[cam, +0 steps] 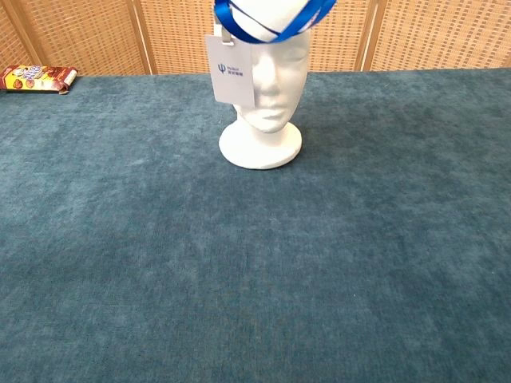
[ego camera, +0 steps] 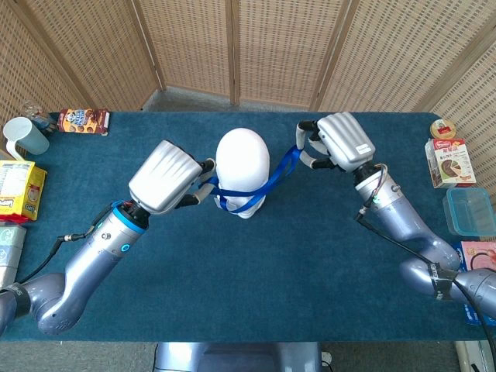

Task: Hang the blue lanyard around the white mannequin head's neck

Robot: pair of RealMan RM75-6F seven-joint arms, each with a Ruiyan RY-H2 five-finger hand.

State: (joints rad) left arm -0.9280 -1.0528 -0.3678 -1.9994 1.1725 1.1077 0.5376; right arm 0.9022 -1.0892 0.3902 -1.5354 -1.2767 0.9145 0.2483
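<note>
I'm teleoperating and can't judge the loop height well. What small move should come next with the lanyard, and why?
Probably carry both hands a little further back, then lower. The left hand and right hand hold the blue lanyard stretched across the mannequin head; in the chest view the strap crosses the forehead, with the badge over the face, not yet at the neck.

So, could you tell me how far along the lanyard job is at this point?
Done: both hands have the blue lanyard lifted and spread, left hand on one side of the white mannequin head, right hand on the other. In hand: the strap crosses the face high up, badge dangling beside the cheek. Left: passing the loop over the crown, lowering it to the neck, releasing.
</note>
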